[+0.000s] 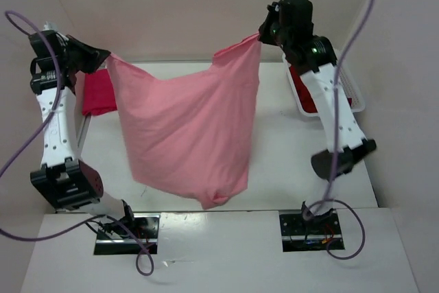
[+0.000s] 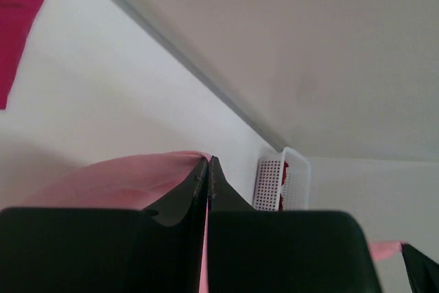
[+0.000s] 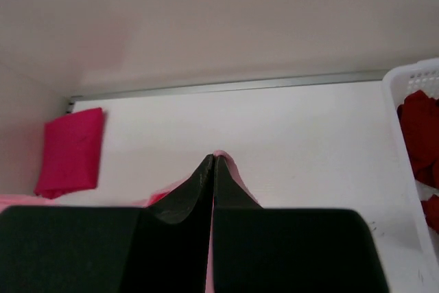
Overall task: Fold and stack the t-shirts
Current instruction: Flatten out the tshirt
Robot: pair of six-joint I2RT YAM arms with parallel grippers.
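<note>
A light pink t-shirt (image 1: 185, 135) hangs spread in the air above the table, held up by two corners. My left gripper (image 1: 106, 56) is shut on its left corner, and pink cloth (image 2: 110, 180) shows between the fingers in the left wrist view. My right gripper (image 1: 260, 36) is shut on the right corner, with pink cloth (image 3: 230, 162) at the fingertips. A folded magenta-pink t-shirt (image 1: 98, 92) lies at the back left of the table, seen also as the magenta-pink t-shirt (image 3: 68, 152). A dark red t-shirt (image 3: 420, 135) lies in the basket.
A white perforated basket (image 1: 353, 97) stands at the back right of the table, partly behind my right arm. The white table (image 1: 281, 162) runs under the hanging shirt. Walls close the back and sides.
</note>
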